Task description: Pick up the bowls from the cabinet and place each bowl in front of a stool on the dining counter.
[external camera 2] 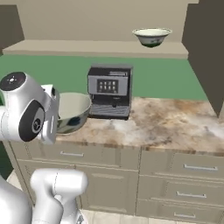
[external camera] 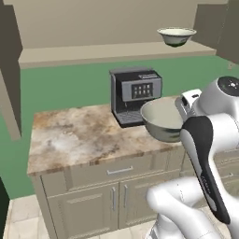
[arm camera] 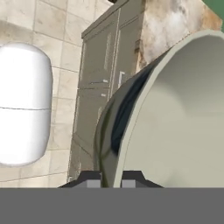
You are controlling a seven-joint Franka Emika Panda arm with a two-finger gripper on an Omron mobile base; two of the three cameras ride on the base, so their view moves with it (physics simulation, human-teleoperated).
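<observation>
One bowl (external camera: pixel 161 121) is in transit, rim clenched in the claw (arm camera: pixel 110 179), above the coffee-machine (external camera 2: pixel 109 91) tabletop's (external camera: pixel 74 137) near edge; the second bowl (external camera 2: pixel 152 36) sits on the cabinet shelf (external camera: pixel 102 52). Next: carry it to the dining counter, keeping it level.

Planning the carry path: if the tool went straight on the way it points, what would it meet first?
Probably the lower cabinet front under the stone counter, past the held bowl clamped at the tool; depth is unclear.
</observation>
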